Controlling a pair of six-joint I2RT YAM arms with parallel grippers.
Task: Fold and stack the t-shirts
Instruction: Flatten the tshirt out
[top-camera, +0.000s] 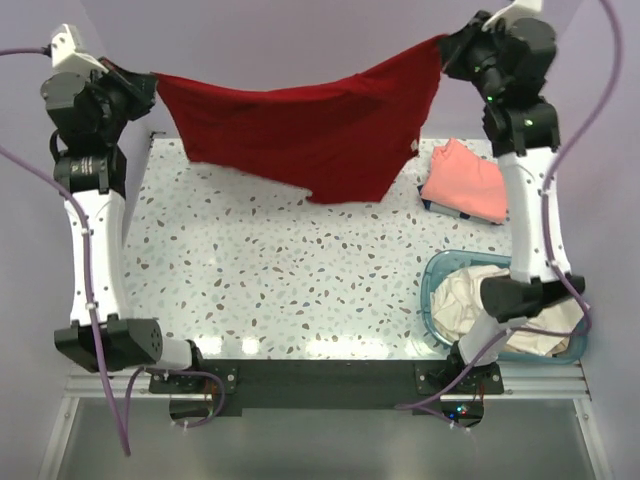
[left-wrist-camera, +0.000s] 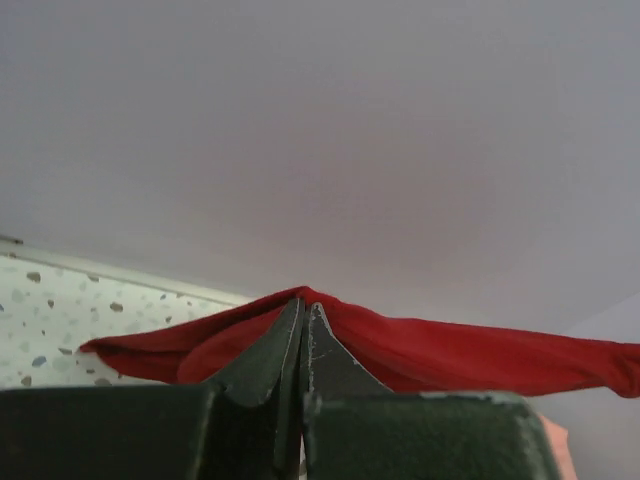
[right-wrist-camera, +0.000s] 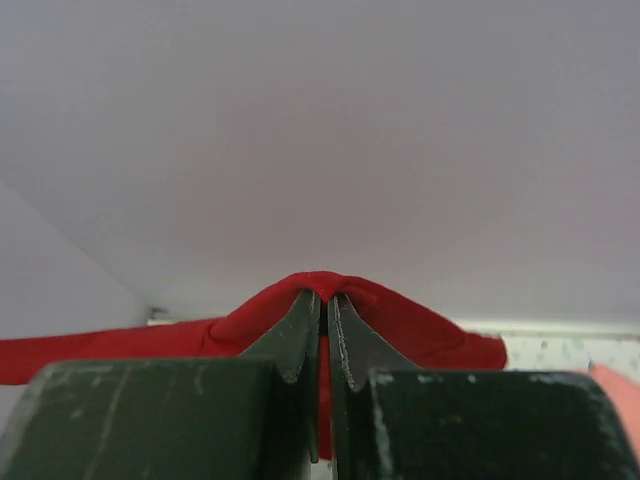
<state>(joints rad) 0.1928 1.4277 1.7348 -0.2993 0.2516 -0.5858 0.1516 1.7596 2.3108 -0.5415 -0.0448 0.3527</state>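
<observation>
The dark red t-shirt (top-camera: 300, 135) hangs stretched in the air between both grippers, above the far part of the table. Its lower edge droops toward the tabletop and a small white label (top-camera: 413, 146) shows near its right side. My left gripper (top-camera: 150, 82) is shut on the shirt's left corner; the left wrist view shows red cloth (left-wrist-camera: 450, 350) pinched at the fingertips (left-wrist-camera: 303, 305). My right gripper (top-camera: 445, 45) is shut on the right corner; red cloth (right-wrist-camera: 400, 320) bulges round its tips (right-wrist-camera: 326, 298). A salmon-pink shirt (top-camera: 465, 182) lies folded at the far right.
A translucent teal basket (top-camera: 436, 280) stands at the near right and holds cream-white shirts (top-camera: 465, 300); the right arm's lower link crosses it. The speckled white table (top-camera: 260, 280) spreads under the hanging shirt. A plain wall stands behind.
</observation>
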